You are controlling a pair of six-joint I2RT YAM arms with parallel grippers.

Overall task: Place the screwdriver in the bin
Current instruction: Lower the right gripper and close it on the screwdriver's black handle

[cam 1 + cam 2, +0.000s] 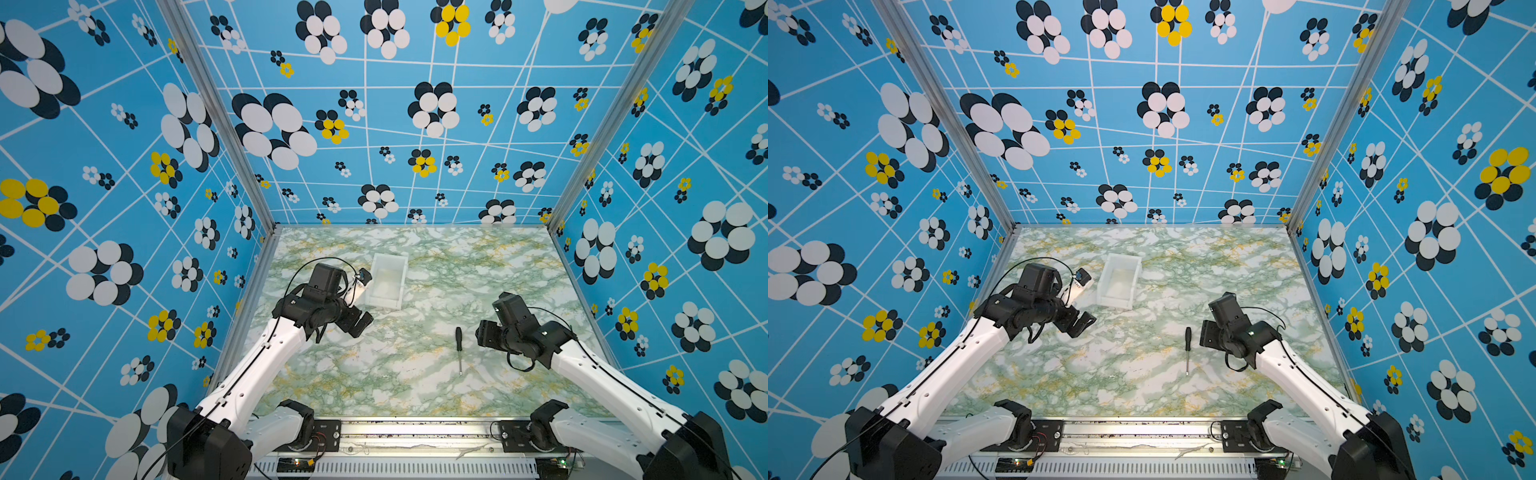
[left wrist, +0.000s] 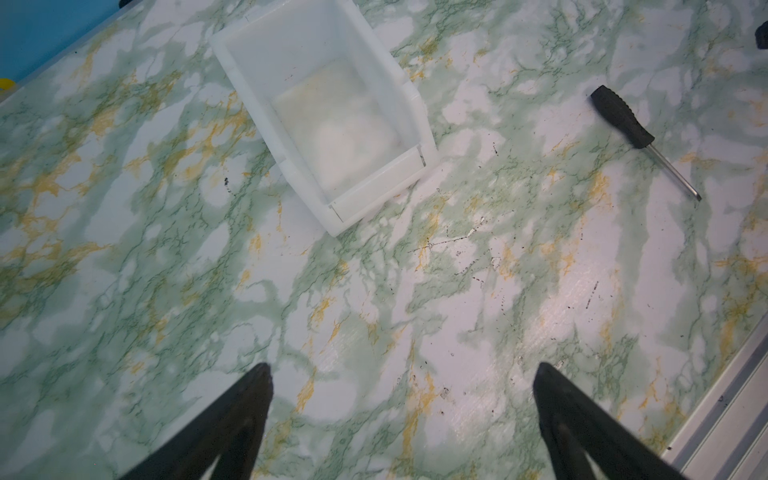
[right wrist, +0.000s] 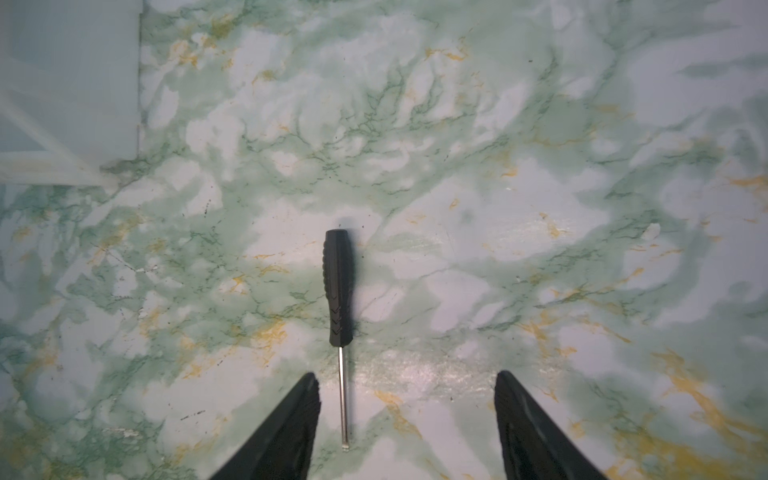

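Black fingertips [image 3: 309, 411] of the right gripper [image 3: 409, 415] sit closest in the right wrist view. They stand partly spread and clamp nothing. The screwdriver [image 3: 338, 291] lies flat on the marbled table [image 3: 540, 208], and its silver shaft runs in between them, just beside one fingertip with no visible contact.

In both top views the screwdriver [image 1: 459, 345] [image 1: 1188, 347] rests well apart from the bin [image 1: 390, 259] [image 1: 1119, 286], out from its near right corner. The black handle points toward the bin and the tip toward the aluminium front rail [image 1: 415, 428]. Between screwdriver and bin only marbled surface shows.

In the left wrist view the bin [image 2: 316, 104] is white, open-topped and has a faint yellowish stain on its floor. The left gripper [image 1: 360, 323] [image 2: 403, 415] hangs off the bin's near left corner, jaws wide apart and holding nothing. A small white tag [image 1: 358, 291] on that arm, beside the bin's left wall, carries print too small to read. Blue flower-patterned panels [image 1: 415, 124] rise beyond the bin.
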